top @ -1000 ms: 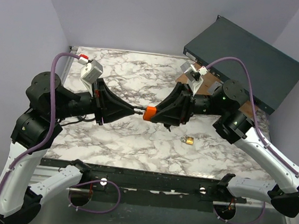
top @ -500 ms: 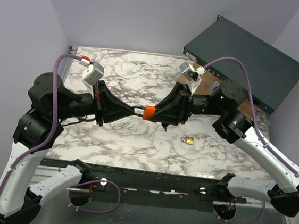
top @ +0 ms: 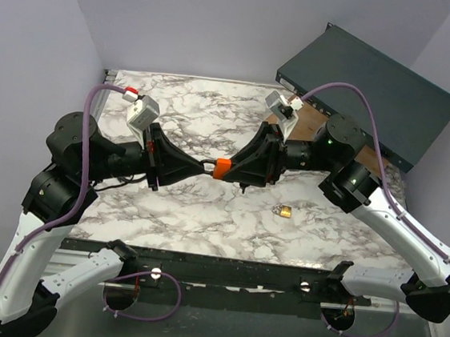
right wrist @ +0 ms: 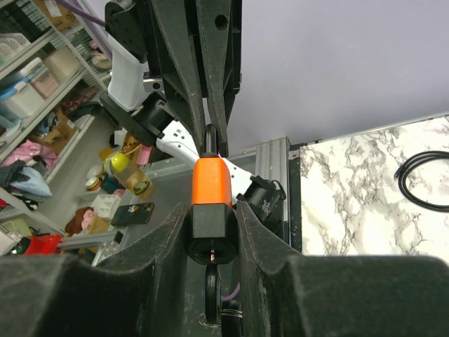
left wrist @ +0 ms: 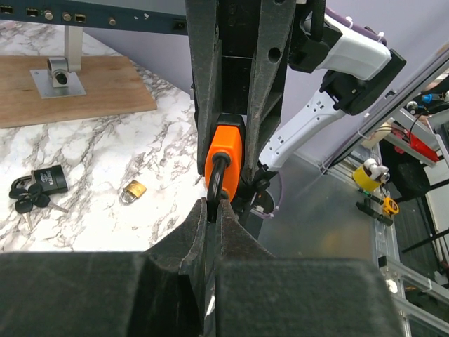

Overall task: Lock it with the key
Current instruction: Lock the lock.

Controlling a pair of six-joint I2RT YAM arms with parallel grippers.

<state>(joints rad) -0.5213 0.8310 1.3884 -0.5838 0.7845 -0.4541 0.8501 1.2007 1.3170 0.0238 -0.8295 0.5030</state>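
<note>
1. Confirm right fingers [right wrist: 168,242] closed tight on body of orange-and-black padlock [top: 223,168], mid-air above white marble bench [top: 204,215].
2. Confirm left fingers [left wrist: 189,239] pinched shut on black metal shackle [left wrist: 212,175].
3. Press shackle straight into body; avoid twisting.

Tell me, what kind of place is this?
Probably a robot lab: a left arm and a right arm hold one orange padlock over a marble table, with cluttered storage shelves nearby.

Lilac walls [top: 30,27] on 3 sides. White marble-look tabletop [top: 207,106]. Dk rack unit [top: 378,88] back R, propped over wood board [left wrist: 105,91]. Cluttered storage shelves [right wrist: 35,63] beyond table edge.
</note>
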